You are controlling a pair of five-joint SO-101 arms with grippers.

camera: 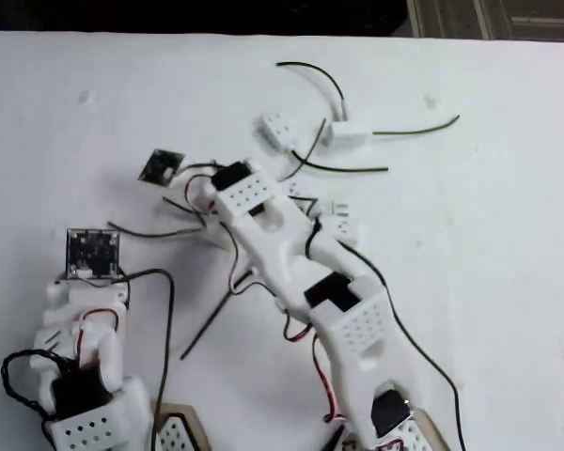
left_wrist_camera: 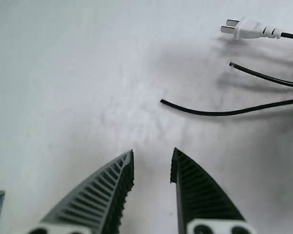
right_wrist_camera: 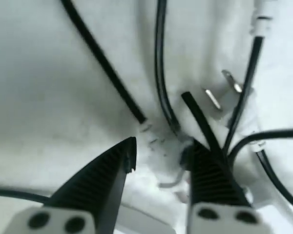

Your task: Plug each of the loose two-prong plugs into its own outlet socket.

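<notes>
In the left wrist view my left gripper (left_wrist_camera: 152, 158) is open just above bare white table. A white two-prong plug (left_wrist_camera: 249, 29) on a black cord lies well ahead of it, and a loose cord end (left_wrist_camera: 162, 102) lies nearer. My right gripper (right_wrist_camera: 158, 151) is open low over a tangle of black cords (right_wrist_camera: 161, 68). Two metal prongs (right_wrist_camera: 219, 90) of a plug stick up just past one fingertip. From above, a white socket block (camera: 277, 130) sits beyond the right arm (camera: 291, 254). Another white plug (camera: 350, 137) lies to its right.
Black cords (camera: 338, 169) cross the table centre around the right arm's wrist. A further white piece (camera: 336, 224) lies beside that arm. The left arm (camera: 85, 329) stands at the near left. The table's far edge (camera: 169, 34) meets a dark floor.
</notes>
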